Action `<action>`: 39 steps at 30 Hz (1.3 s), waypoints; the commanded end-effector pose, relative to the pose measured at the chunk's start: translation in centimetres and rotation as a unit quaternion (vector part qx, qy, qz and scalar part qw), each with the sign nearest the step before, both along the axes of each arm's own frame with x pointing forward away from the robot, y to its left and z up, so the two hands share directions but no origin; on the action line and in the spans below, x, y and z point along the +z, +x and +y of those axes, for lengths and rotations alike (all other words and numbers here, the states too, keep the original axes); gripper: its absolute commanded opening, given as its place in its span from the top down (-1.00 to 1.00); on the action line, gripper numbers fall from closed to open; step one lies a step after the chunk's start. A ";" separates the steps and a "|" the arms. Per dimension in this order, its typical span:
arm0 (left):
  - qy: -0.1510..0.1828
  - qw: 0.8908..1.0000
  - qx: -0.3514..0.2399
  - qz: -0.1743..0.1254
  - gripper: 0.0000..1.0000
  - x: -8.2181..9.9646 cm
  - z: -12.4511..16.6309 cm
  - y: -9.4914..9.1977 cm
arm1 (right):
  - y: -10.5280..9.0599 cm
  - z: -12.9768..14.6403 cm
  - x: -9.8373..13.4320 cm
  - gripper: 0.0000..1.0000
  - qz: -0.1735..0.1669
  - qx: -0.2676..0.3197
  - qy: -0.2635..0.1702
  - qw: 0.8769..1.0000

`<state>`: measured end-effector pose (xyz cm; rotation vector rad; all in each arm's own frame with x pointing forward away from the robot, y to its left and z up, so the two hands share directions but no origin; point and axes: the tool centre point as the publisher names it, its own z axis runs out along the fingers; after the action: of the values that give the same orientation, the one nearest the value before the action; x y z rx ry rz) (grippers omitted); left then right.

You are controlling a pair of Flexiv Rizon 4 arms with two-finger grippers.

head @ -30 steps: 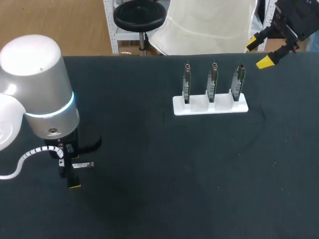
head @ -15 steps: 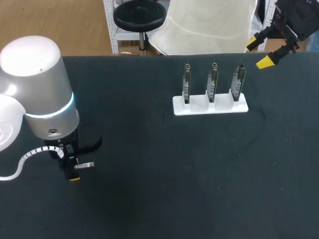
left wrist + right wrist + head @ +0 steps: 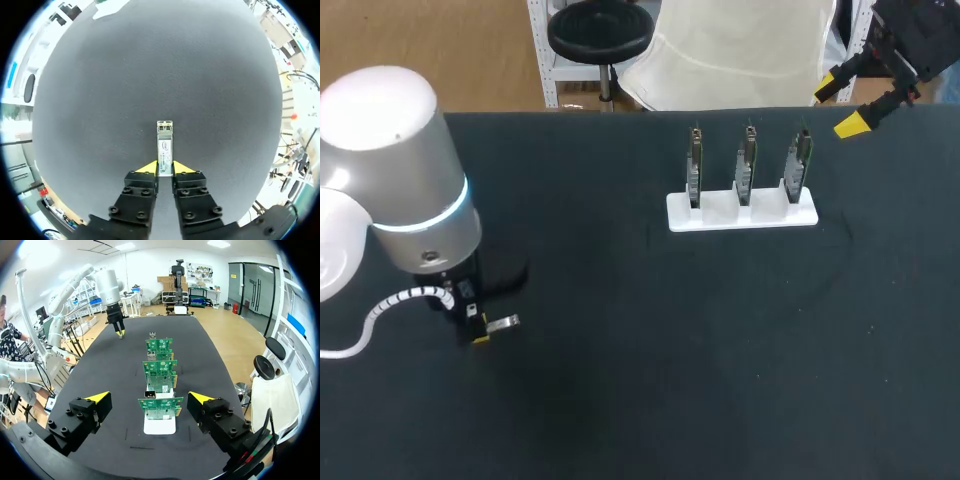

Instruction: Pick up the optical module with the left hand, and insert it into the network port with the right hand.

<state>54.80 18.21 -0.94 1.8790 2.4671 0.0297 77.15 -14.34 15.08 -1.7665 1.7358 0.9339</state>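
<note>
Black cloth surrounds left pincer clamping optical module.

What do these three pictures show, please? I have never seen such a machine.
This is a robot with two arms at a table with a black cover. One picture looks down from above; the two round ones come from a camera on each wrist. On the table stands a white holder with three green circuit boards upright in it. The left end effector, two fingers with yellow tips, is shut on a small metal optical module. The right end effector is open and empty, near the table's far right corner.
</note>
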 end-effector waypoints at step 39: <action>-0.369 0.897 -0.046 -0.240 1.00 20.6 -16.4 19.8 | -0.1 0.0 0.0 -1.00 -0.001 -0.001 0.000 1.000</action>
<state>73.58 2.85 19.89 1.4269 1.7708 -0.2914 77.15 -14.34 15.08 -1.7665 1.7358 0.9339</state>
